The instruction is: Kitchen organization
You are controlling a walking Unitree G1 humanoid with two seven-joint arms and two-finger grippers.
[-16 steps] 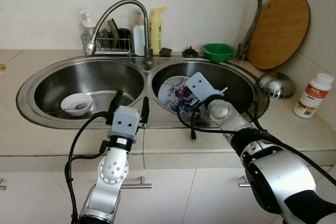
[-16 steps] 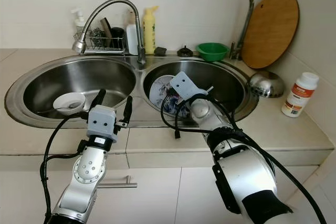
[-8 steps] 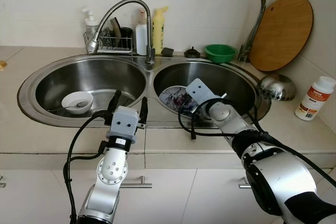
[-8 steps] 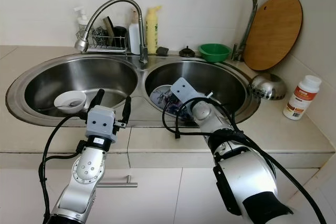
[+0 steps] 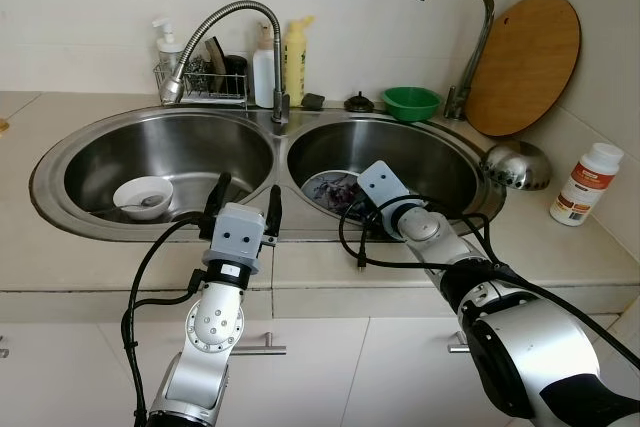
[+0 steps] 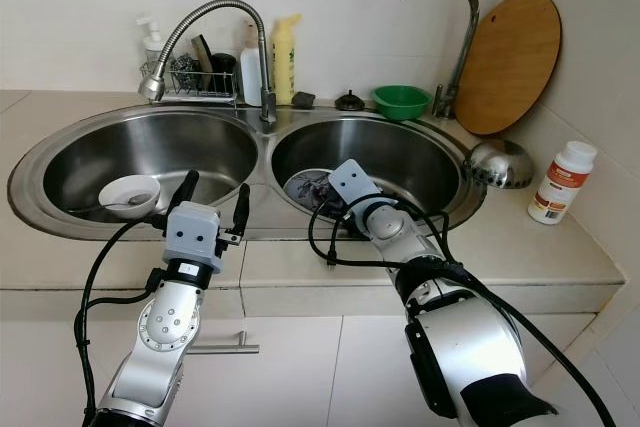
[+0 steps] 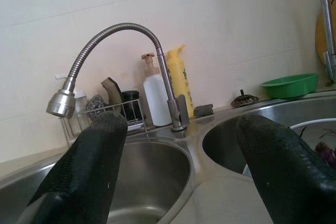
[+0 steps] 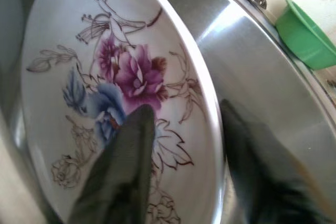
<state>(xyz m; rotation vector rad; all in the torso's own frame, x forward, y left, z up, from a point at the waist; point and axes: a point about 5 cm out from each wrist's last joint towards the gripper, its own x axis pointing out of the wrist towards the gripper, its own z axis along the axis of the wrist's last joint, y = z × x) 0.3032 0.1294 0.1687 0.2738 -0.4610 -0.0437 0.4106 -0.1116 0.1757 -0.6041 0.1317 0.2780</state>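
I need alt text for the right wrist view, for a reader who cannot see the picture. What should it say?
Close up, the right gripper straddles the rim of a white plate painted with purple and blue flowers, one black finger over the painted face and the other behind the rim. The plate sits inside a steel sink basin, with a green bowl on the counter beyond.

A white plate (image 8: 121, 98) printed with purple and blue flowers and thin brown stems is seen low in the right sink basin (image 5: 440, 162), held tilted by the right gripper. Its rim is straddled by the right gripper's (image 8: 184, 166) two fingers.
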